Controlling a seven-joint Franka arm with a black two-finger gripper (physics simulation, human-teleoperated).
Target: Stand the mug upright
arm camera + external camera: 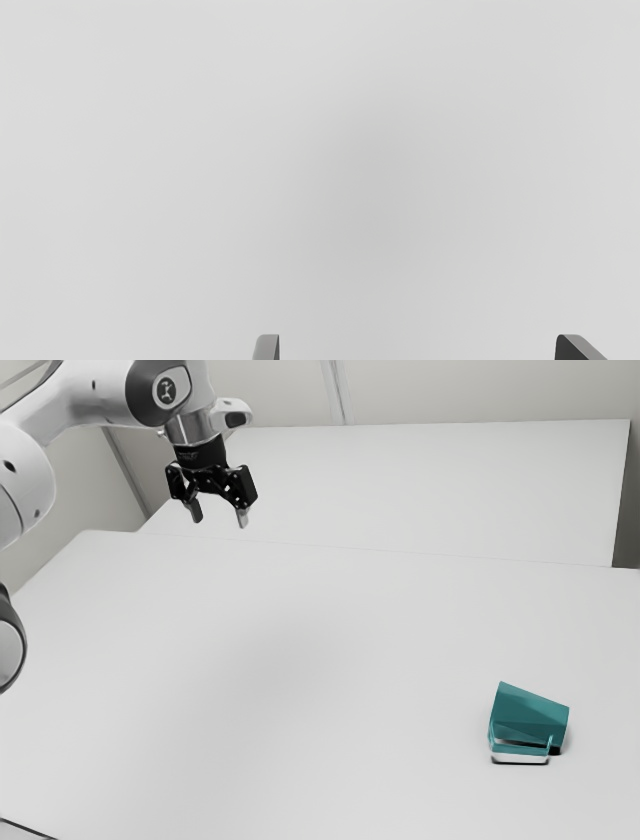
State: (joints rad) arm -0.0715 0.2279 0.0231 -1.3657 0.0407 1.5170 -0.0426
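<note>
Over the white table (300, 650) our arm (95, 395) reaches in, and its gripper (219, 520), spread wide and empty, hangs well apart from the teal mug (530, 714), which lies tipped over toward the exterior view's right. We judge the whole job left: reach, grasp, turn, release. We cannot tell whether the mug contains anything.

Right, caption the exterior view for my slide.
Teal mug lying on its side on a white table, open gripper raised well away.
</note>
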